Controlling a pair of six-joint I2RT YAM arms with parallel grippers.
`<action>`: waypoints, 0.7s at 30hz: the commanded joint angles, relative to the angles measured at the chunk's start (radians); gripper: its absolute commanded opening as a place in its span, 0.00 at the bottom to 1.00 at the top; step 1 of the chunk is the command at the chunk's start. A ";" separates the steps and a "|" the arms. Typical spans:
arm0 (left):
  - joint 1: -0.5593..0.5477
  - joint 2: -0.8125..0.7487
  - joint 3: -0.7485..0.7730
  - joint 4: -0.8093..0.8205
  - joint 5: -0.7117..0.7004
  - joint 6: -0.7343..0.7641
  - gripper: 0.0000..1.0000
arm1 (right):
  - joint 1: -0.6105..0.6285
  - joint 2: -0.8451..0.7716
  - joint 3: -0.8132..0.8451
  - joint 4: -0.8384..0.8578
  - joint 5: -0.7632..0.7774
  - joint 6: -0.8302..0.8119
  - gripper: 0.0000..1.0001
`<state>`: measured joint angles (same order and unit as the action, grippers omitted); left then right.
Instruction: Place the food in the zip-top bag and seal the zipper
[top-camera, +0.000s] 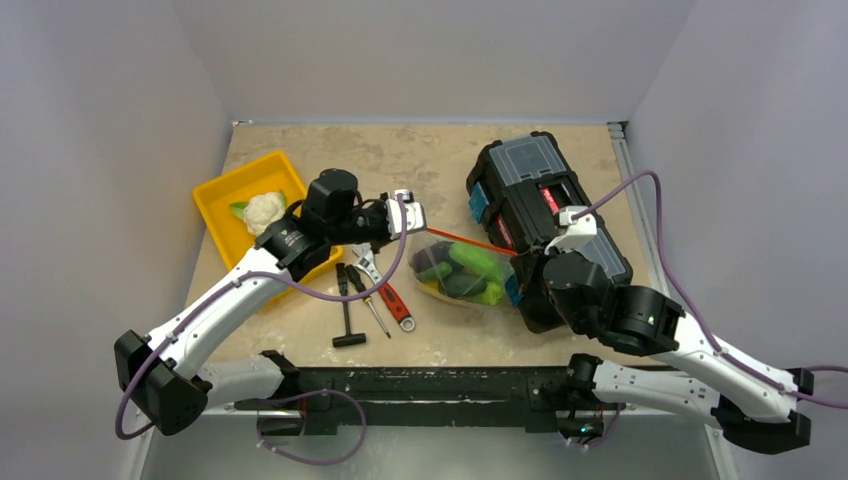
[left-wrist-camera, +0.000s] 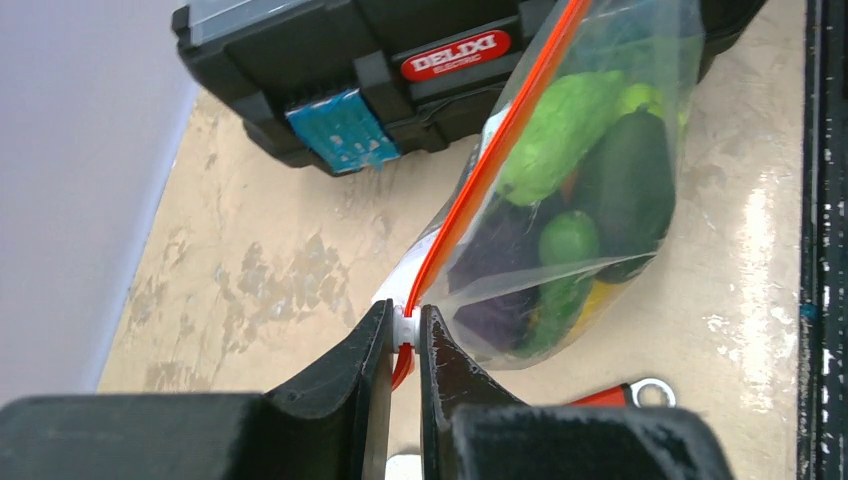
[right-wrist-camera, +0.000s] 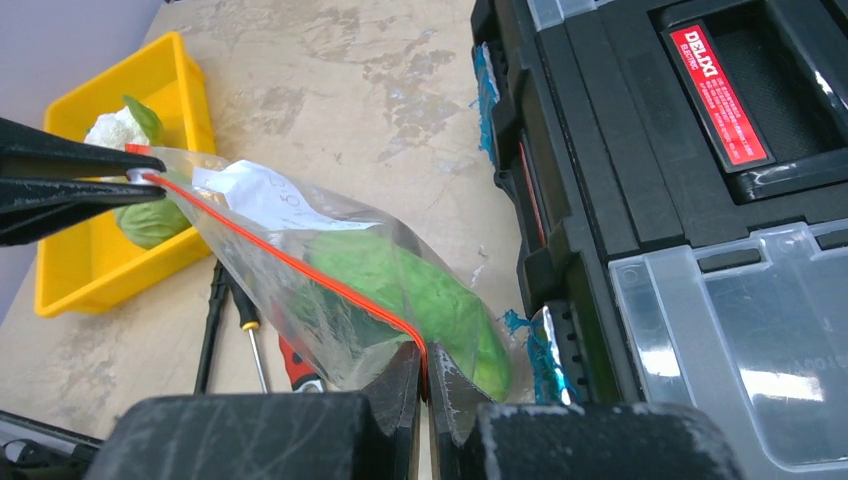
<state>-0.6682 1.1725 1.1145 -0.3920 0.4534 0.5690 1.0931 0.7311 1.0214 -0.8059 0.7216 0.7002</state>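
Two grippers: left gripper (left-wrist-camera: 404, 328) clamps the zipper (left-wrist-camera: 472, 195) at its white tip; right gripper (right-wrist-camera: 423, 360) pinches the other end.
Zipper: I pull straight, taut.

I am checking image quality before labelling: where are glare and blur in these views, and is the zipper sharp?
Top external: soft even light, zipper thin but sharp. Left wrist: left fingers dark and slightly blurred, bright glare on the table at right, zipper sharp. Right wrist: white glare on the toolbox lid, right fingers soft, zipper clear.
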 joint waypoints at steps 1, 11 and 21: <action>0.096 -0.017 0.000 -0.027 -0.052 0.021 0.00 | -0.010 -0.032 0.001 -0.078 0.116 0.013 0.00; 0.167 0.011 0.003 -0.016 -0.044 0.006 0.00 | -0.010 -0.036 -0.015 -0.048 0.099 -0.004 0.00; 0.189 0.015 -0.001 -0.017 -0.073 0.027 0.00 | -0.010 -0.036 -0.017 -0.039 0.101 -0.008 0.00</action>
<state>-0.5144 1.1900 1.1145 -0.4175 0.4564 0.5697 1.0927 0.7181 1.0046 -0.8158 0.7433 0.6994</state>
